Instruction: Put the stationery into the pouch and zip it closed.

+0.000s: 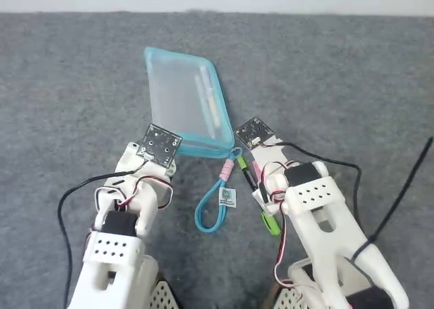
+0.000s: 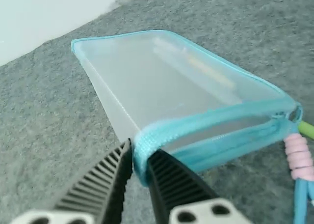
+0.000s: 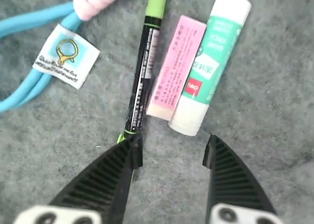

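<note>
Right gripper [image 3: 171, 146], jaws apart, hangs just behind glue stick [image 3: 208, 67] and eraser [image 3: 176, 67], long axes pointing onward to pouch [image 1: 183, 99], high view's upper centre (left gripper [image 2: 140, 157] clamps its corner).

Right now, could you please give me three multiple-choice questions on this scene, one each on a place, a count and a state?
1. Where does the left pincer hold the pouch?
A. at a corner of its zipper edge
B. at its far closed end
C. nowhere

2. How many loose stationery pieces lie in front of the right pincer?
A. two
B. three
C. five

3. The right pincer is:
A. open and empty
B. shut and empty
C. shut on a ruler

Answers:
1 A, its jaws close on the teal zipper corner.
2 B, a pen, an eraser and a glue stick lie side by side.
3 A, its jaws stand apart with nothing between them.
</note>
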`<state>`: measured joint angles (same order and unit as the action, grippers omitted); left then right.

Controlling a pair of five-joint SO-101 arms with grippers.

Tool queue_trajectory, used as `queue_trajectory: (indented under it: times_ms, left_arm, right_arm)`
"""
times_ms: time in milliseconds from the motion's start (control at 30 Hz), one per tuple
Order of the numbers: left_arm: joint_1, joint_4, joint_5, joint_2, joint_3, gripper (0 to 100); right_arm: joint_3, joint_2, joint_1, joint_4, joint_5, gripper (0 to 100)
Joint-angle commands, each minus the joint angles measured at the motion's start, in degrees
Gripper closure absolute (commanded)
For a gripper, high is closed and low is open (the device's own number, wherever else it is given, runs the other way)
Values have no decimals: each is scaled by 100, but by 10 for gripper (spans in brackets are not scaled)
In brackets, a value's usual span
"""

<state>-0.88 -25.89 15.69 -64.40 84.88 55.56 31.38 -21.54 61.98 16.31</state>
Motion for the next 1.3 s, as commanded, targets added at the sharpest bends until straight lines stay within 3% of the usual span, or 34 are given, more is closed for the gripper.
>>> queue_trajectory:
  times_ms: [0,267,800,1067,1267]
  left_arm:
    - [-62,-44,9,-35,-84,990]
    - [-70,-35,9,-35,-75,990]
    - [-105,-44,9,-35,-66,989]
    - [-105,-44,9,-35,-66,989]
    - [-114,-9,9,-35,4,989]
  right_arm:
    - [0,242,101,-251,70,800]
    - [-35,242,690,-637,79,801]
    - [-413,-1710,523,-1578,70,801]
    - [-448,-1947,532,-1622,79,951]
    - [-607,-1886,673,-1244,70,992]
